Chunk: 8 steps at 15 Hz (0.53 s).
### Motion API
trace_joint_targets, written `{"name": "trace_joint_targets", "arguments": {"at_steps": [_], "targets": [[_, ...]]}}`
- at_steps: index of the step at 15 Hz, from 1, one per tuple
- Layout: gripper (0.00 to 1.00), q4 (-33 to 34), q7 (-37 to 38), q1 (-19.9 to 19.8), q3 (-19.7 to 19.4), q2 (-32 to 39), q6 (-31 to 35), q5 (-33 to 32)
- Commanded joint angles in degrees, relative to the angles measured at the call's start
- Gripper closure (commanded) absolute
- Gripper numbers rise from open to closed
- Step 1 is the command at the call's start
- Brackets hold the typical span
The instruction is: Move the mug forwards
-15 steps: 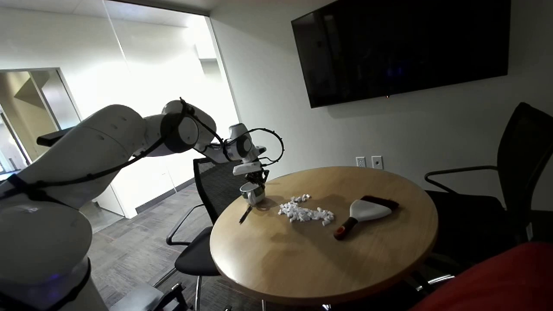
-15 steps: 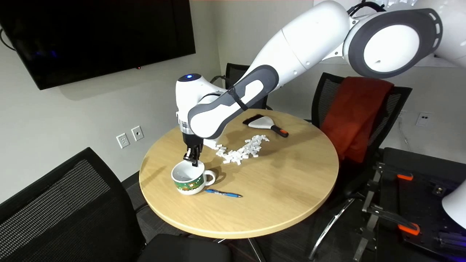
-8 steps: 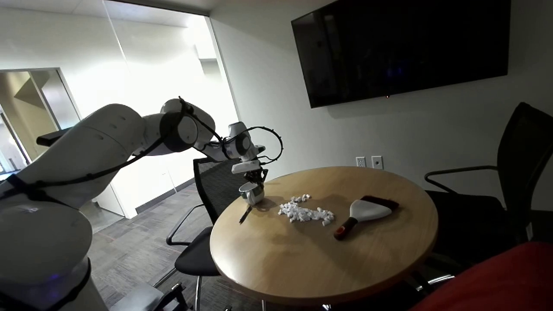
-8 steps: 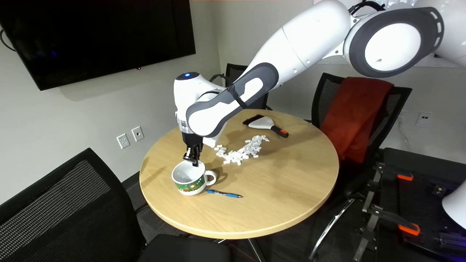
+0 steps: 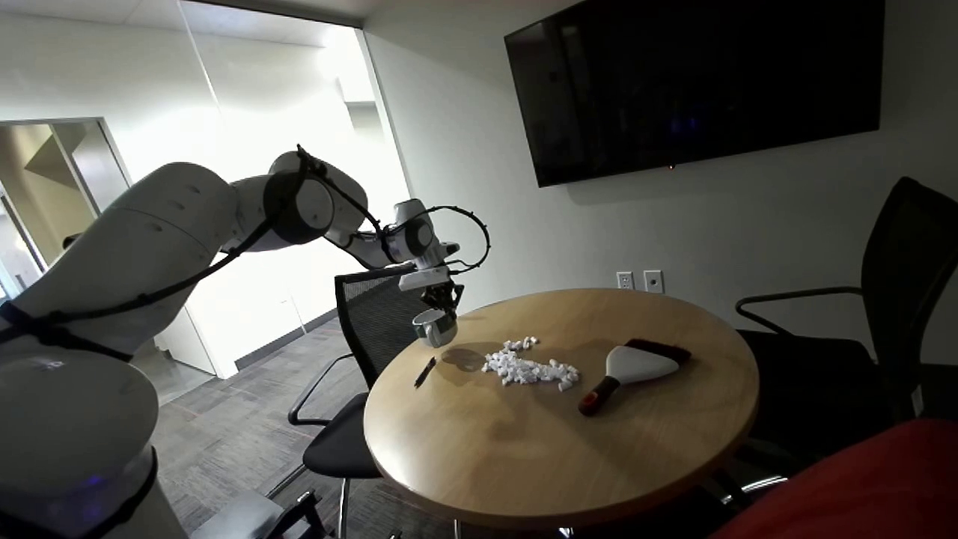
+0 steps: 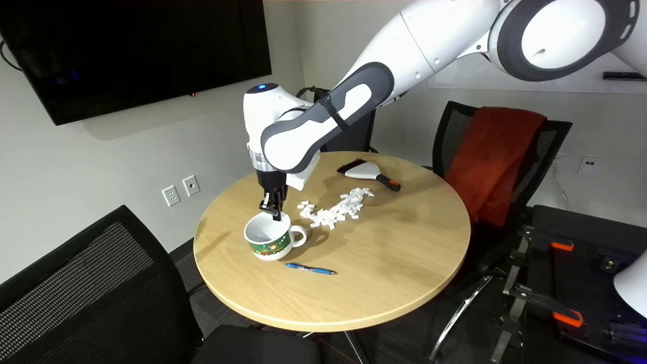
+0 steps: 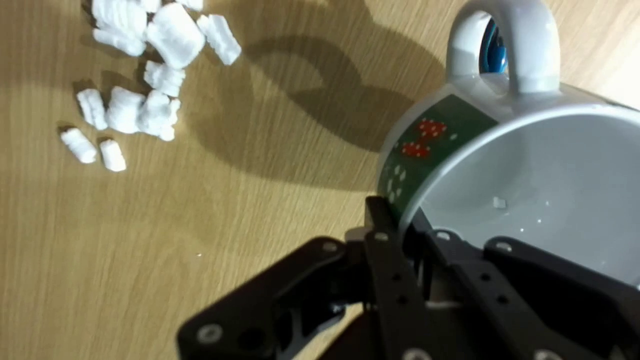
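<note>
Glossy round mug (image 6: 269,241), higher now

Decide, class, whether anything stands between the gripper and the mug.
Nothing visible does. The gripper is closed directly on the mug, straddling its rim; the pen and white pieces lie on the table, clear of that contact.

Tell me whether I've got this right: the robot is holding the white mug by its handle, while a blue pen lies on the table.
Not quite. The end effector holds the white mug by its rim, not its handle: the wrist view shows the fingers on either side of the rim, with the handle free. The blue pen does lie on the table.
</note>
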Motion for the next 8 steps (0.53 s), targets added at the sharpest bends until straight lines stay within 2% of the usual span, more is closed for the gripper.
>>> {"name": "trace_joint_targets", "arguments": {"at_steps": [1,8], "targets": [[0.97,-12.97,-2.09,-2.09,1.3,-10.1,0.5,0.31],[0.97,-30.39,-4.26,-4.62,1.42,-21.96,5.7,-0.11]]}}
